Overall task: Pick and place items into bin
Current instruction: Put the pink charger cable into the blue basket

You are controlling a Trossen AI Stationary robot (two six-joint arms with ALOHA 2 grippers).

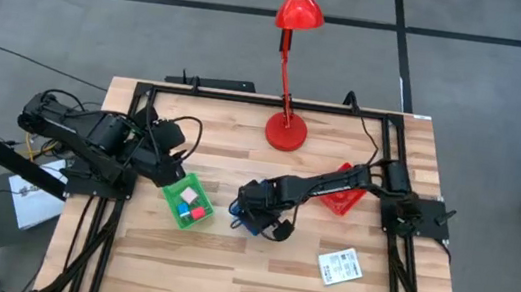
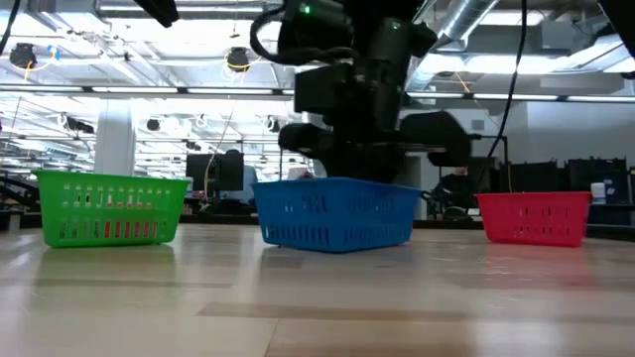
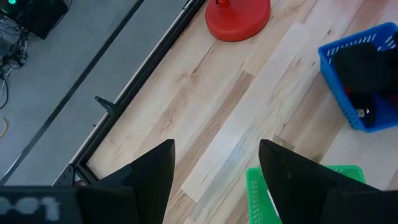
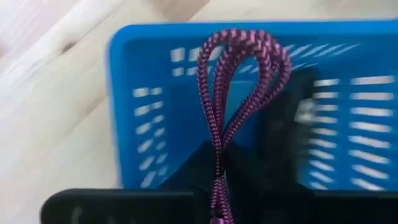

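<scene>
A red desk lamp (image 1: 291,69) stands at the table's (image 1: 224,272) far edge, clear of the work. Three bins are present: green (image 1: 187,201), blue (image 1: 250,210), red (image 1: 343,195). The right end effector (image 1: 254,209) sits over the blue bin, clamped on one looped cord (image 4: 233,93). The left end effector (image 3: 214,165) waits near the green bin, fingers apart, empty. One white packet (image 1: 338,266) lies on the table.

light: bright, even overhead | shadows: soft | glare: ceiling lamps (image 2: 236,59) | blur: right wrist view
</scene>
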